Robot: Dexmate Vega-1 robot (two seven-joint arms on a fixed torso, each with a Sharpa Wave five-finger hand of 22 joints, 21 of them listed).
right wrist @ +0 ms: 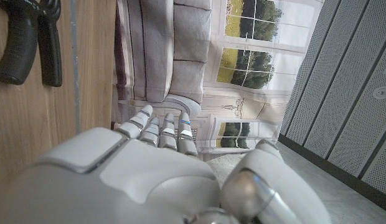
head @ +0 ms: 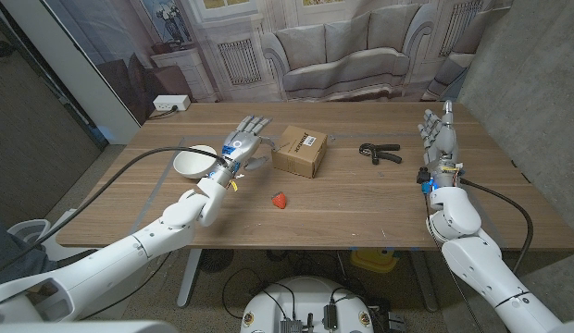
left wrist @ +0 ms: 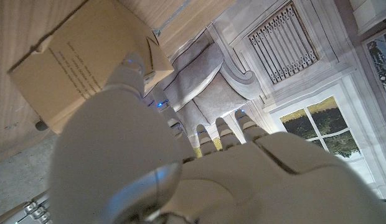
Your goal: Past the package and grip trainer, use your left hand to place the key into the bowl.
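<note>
Cardboard package (head: pixel 299 151), centre of table: white label on its top face carries dark print, too small to read in the head view. Left wrist view: faint printed lines on one face of the package (left wrist: pixel 75 68), blurred and illegible. No other text, number or brand legible anywhere.

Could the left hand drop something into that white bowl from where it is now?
No. The left hand is raised just beside the white bowl, with nothing between them; the cardboard package lies on its other side.
</note>
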